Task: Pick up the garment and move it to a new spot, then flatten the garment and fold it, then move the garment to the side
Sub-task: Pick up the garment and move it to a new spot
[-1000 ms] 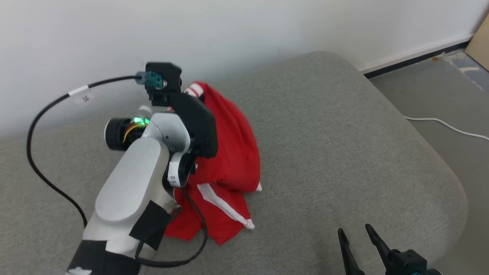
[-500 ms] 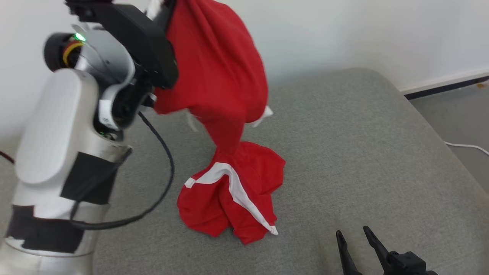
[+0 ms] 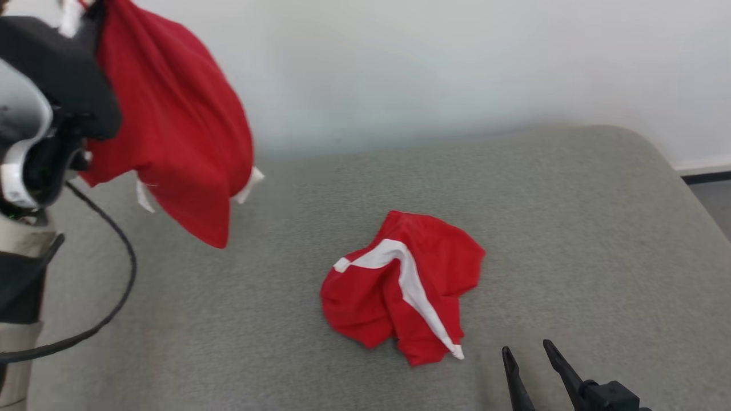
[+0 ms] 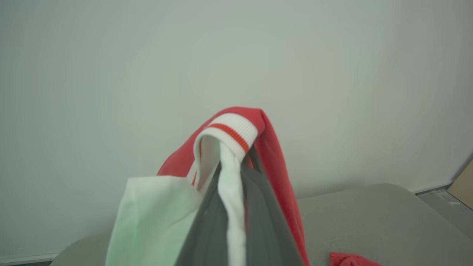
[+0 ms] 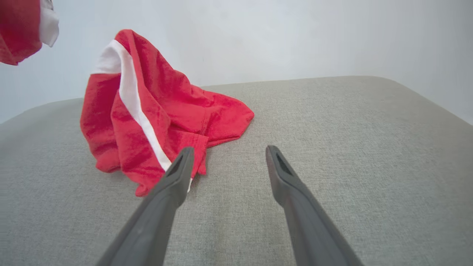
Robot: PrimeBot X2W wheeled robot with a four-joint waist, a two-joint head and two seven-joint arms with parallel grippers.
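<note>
At the upper left of the head view, we see the garment (image 3: 177, 131) hanging from the left arm (image 3: 23, 131), its lowest tip in the air above the grey cushion (image 3: 571, 228). A striped red piece (image 3: 400, 285) lies crumpled near the middle of the cushion, well apart from the garment. Bare cushion stretches behind it to the wall (image 3: 400, 68) and on its right to the rounded edge, where a strip of floor (image 3: 711, 200) shows. The right gripper (image 3: 526, 348) sits at the lower right, fingers spread and empty, just beside the piece's near corner.

Along the left wrist view, the left gripper (image 4: 234, 159) is clenched on the garment (image 4: 275, 155), with a white fold pinched between its dark fingers and a striped cuff draped over the tips. Wall lies ahead, cushion below.

From the right wrist view, the right gripper (image 5: 230, 149) is released, with bare cushion between and beyond its fingers. Its left finger overlaps the piece's (image 5: 147, 111) near hem; we cannot tell if they touch.

Half a second ago the garment trailed down onto the striped piece; now the two are parted. A second ago both lay in one heap under the left arm. The right gripper has stayed spread.
</note>
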